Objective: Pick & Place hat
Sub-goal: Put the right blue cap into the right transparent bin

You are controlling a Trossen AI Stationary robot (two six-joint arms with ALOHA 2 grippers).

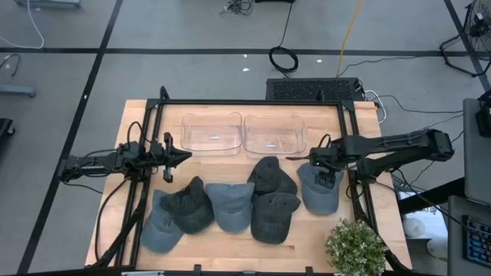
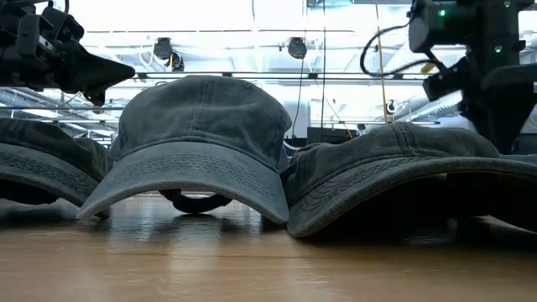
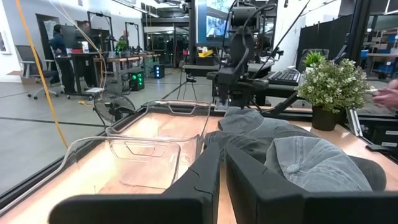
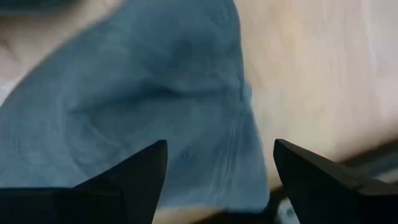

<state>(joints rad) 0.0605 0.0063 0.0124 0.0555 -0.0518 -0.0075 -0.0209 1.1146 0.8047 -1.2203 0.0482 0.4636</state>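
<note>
1. Here the right pincer (image 1: 325,178) hangs directly over the blue-grey hat (image 1: 320,188), fingers spread wide apart with nothing between them; its wrist view shows the hat's cloth (image 4: 155,106) close beneath.
2. That hat lies on the bench (image 1: 383,207), just right of the dark hats (image 1: 272,195), near the potted plant (image 1: 354,247).
3. The left pincer (image 1: 170,157) waits well left of the hat, fingers closed and empty, beside the clear bins (image 1: 244,134).

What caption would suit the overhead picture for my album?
Right gripper hangs open over a blue-grey cap; left gripper waits beside two clear bins.
</note>
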